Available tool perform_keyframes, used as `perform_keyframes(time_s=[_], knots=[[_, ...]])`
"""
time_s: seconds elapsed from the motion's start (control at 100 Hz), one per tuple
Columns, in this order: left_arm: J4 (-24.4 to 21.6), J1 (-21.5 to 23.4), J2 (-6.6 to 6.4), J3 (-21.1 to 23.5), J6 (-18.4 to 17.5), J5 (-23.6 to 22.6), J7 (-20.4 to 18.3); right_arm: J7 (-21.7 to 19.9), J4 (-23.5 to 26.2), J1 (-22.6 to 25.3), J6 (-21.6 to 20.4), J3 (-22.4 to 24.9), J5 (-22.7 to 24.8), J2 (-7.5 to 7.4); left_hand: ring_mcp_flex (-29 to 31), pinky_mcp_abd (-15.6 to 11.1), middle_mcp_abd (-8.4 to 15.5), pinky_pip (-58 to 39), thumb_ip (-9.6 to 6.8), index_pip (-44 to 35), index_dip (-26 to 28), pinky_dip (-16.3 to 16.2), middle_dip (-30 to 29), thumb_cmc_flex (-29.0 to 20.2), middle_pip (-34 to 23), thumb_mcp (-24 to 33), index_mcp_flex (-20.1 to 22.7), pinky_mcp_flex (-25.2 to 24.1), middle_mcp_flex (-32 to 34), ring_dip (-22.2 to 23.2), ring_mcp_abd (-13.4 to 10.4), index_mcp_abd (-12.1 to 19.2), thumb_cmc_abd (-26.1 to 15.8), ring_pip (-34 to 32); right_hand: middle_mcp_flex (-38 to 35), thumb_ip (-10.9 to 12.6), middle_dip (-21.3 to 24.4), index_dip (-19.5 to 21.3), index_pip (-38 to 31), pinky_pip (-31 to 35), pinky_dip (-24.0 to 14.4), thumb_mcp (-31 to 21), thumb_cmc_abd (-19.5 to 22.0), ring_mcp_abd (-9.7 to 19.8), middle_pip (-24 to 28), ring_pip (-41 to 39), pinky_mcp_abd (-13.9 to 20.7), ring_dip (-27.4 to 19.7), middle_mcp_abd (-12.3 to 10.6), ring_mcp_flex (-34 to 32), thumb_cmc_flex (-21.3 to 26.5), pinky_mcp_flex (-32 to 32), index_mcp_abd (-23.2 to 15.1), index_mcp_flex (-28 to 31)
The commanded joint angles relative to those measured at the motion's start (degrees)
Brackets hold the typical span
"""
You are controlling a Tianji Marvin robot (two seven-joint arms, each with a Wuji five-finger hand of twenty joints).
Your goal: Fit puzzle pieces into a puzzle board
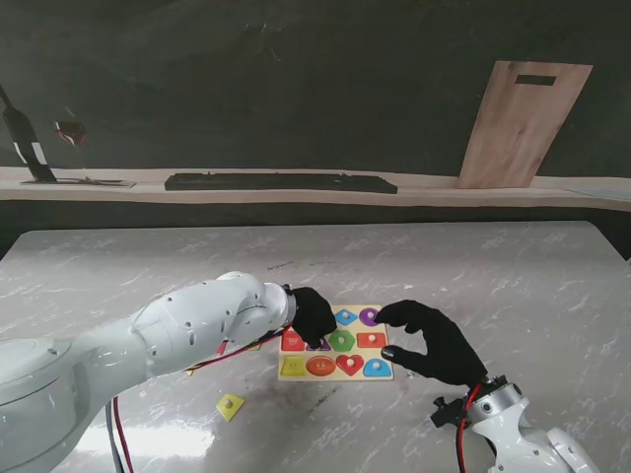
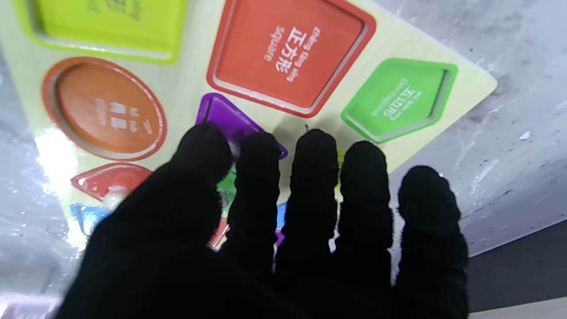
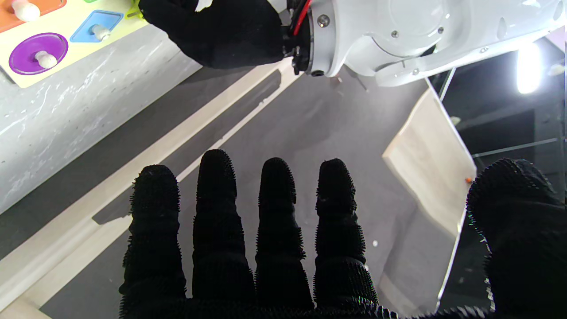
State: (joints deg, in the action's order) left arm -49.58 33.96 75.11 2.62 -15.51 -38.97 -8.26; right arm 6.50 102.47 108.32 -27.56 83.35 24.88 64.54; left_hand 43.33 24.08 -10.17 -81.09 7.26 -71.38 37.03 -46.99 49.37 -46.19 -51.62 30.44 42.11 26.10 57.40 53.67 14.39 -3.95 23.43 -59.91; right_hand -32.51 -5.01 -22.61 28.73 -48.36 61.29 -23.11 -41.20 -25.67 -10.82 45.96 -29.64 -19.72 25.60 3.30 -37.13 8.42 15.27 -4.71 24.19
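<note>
Stand view. Puzzle board [image 1: 386, 372] flat on the marble bench [image 1: 513, 286], near me and a little right of centre. Most recesses hold knobbed pieces: purple circle [image 1: 369, 316], blue piece [image 1: 346, 316], green piece [image 1: 341, 340], red heart [image 1: 349, 365]. One loose yellow piece [image 1: 230, 405] lies on the bench, left of the board and nearer to me, well apart from it. Left hand [image 1: 313, 315] over the board's far left corner; whether it holds anything cannot be told from here. Right hand [image 1: 434, 340] hovers over the board's right edge, thumb and fingers spread in a curve, nothing between them.

Left wrist view. Left hand's fingers [image 2: 314, 177] extended side by side and pointing at the board, close over a purple recess. Red square, green pentagon, orange oval and yellow-green recesses show printed labels and look unfilled. A purple knobbed piece shows between thumb and forefinger, yet the palm side is hidden, so its state stays undetermined.

Right wrist view. Right hand's fingers [image 3: 274, 221] straight and apart, empty; the camera looks past them to the wall and a leaning wooden panel [image 3: 425, 159].

Risks, as judged: the two hands crowd one small board and could collide; a fingertip pressing a board corner could skid it across the smooth bench; seated pieces could be knocked by their knobs; the loose yellow piece is outside both hands' present reach
</note>
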Motion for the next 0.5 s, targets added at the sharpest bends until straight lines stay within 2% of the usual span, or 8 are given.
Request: perform_keyframes(time_s=[0.0, 0.07, 0.23, 0.26, 0.33, 0.36, 0.44, 0.49], knots=[[-0.2, 0.5, -0.55, -0.5, 0.3, -0.5, -0.7, 0.1, 0.1, 0.4, -0.2, -0.1, 0.1, 0.28, 1.9, -1.4, 0.7, -2.9, 0.27, -2.7, 1.9, 1.0, -0.3, -2.4, -2.4, -5.9, 1.5, 0.8, 1.8, -0.6, -1.0, 1.1, 0.5, -2.1, -0.8, 1.7, -0.4, 0.3, 1.0, 0.4, -1.1, 1.3, 1.1, 0.5, 0.1, -0.6, 0.8, 1.2, 1.1, -0.8, 0.1, -0.7, -0.8, 0.5], [-0.6, 0.6, -0.78, -0.5, 0.8, -0.9, -0.7, 0.0, 0.1, 0.4, -0.2, -0.1, 0.0, 0.28, 2.1, -1.3, 0.9, -3.0, 0.47, -2.8, 2.2, 1.1, -0.2, -0.5, -2.6, -7.1, 1.8, 1.1, 2.0, -0.6, -1.1, 0.7, -0.4, -2.3, -0.8, 1.7, -0.4, 0.3, 1.0, 0.5, -1.1, 1.3, 1.1, 0.4, 0.2, -0.6, 0.9, 1.2, 1.1, -0.8, 0.2, -0.7, -0.7, 0.5], [-1.9, 0.8, -1.54, -0.3, 1.9, -2.3, 0.0, 0.0, 0.1, 0.4, -0.2, -0.1, -0.1, 0.29, 1.7, -1.5, 1.0, -3.3, -1.18, -0.8, 4.6, 1.6, -0.3, 4.6, -2.7, -12.6, 2.0, 1.2, 1.2, -0.9, -1.4, -0.8, -4.5, -2.4, -0.8, 1.7, -0.4, 0.3, 1.0, 0.4, -1.1, 1.3, 1.1, 0.4, 0.2, -0.6, 0.9, 1.2, 1.1, -0.8, 0.3, -0.7, -0.6, 0.6], [-2.2, 0.9, -1.73, -0.1, 2.1, -2.6, 0.2, 0.0, 0.1, 0.4, -0.2, -0.1, -0.1, 0.29, 1.6, -1.5, 0.9, -3.3, -2.41, 1.1, 8.4, 1.8, -0.2, 5.4, -2.6, -14.8, 2.3, 1.2, 1.0, -1.0, -1.4, -1.1, -5.6, -2.4, -0.8, 1.7, -0.4, 0.3, 1.0, 0.5, -1.1, 1.3, 1.1, 0.5, 0.2, -0.6, 0.9, 1.2, 1.1, -0.8, 0.2, -0.7, -0.6, 0.6], [-3.2, 1.2, -2.31, 0.4, 2.9, -3.1, 0.5, 0.0, 0.1, 0.4, -0.1, -0.1, -0.1, 0.29, 1.2, -1.6, 0.8, -3.1, -2.47, 1.8, 9.0, 1.9, -0.3, 7.2, -2.4, -16.4, 1.9, 0.9, 0.5, -1.0, -1.4, -1.4, -6.1, -2.1, -0.7, 1.7, -0.4, 0.3, 1.0, 0.5, -1.1, 1.3, 1.2, 0.5, 0.2, -0.6, 0.9, 1.2, 1.1, -0.8, 0.3, -0.7, -0.6, 0.6], [-3.5, 1.3, -2.55, 0.6, 3.2, -3.3, 0.7, 0.0, 0.1, 0.4, -0.2, -0.1, -0.1, 0.28, 1.0, -1.6, 0.6, -3.0, -3.29, 3.1, 10.8, 2.2, -0.4, 5.3, -2.1, -21.8, 1.9, 0.7, 0.3, -1.0, -1.3, -1.6, -6.9, -1.8, -0.8, 1.7, -0.4, 0.3, 1.0, 0.5, -1.1, 1.3, 1.2, 0.5, 0.2, -0.6, 0.9, 1.2, 1.1, -0.8, 0.3, -0.7, -0.6, 0.6], [-4.9, 1.6, -3.35, 1.2, 4.2, -3.8, 0.5, 0.0, 0.0, 0.4, -0.3, -0.1, -0.1, 0.28, 0.5, -1.8, 0.6, -2.7, -3.02, 3.9, 10.6, 2.4, -0.6, 6.9, -1.5, -23.9, 1.2, 0.4, -0.4, -1.1, -1.5, -1.6, -7.3, -1.3, -0.8, 1.7, -0.5, 0.3, 1.0, 0.5, -1.1, 1.3, 1.3, 0.5, 0.2, -0.7, 0.9, 1.2, 1.1, -0.8, 0.3, -0.7, -0.7, 0.6], [-5.5, 1.9, -3.76, 1.8, 4.7, -4.1, 0.8, 0.0, 0.0, 0.4, -0.4, 0.0, 0.0, 0.28, 0.3, -1.8, 0.4, -2.7, -3.45, 3.7, 9.1, 2.9, -0.7, 4.5, -1.2, -31.3, 0.9, 0.3, -0.6, -1.2, -1.3, -1.8, -9.0, -1.0, -0.8, 1.7, -0.5, 0.3, 1.0, 0.5, -1.1, 1.3, 1.3, 0.5, 0.2, -0.7, 0.9, 1.2, 1.1, -0.8, 0.3, -0.8, -0.7, 0.6]])
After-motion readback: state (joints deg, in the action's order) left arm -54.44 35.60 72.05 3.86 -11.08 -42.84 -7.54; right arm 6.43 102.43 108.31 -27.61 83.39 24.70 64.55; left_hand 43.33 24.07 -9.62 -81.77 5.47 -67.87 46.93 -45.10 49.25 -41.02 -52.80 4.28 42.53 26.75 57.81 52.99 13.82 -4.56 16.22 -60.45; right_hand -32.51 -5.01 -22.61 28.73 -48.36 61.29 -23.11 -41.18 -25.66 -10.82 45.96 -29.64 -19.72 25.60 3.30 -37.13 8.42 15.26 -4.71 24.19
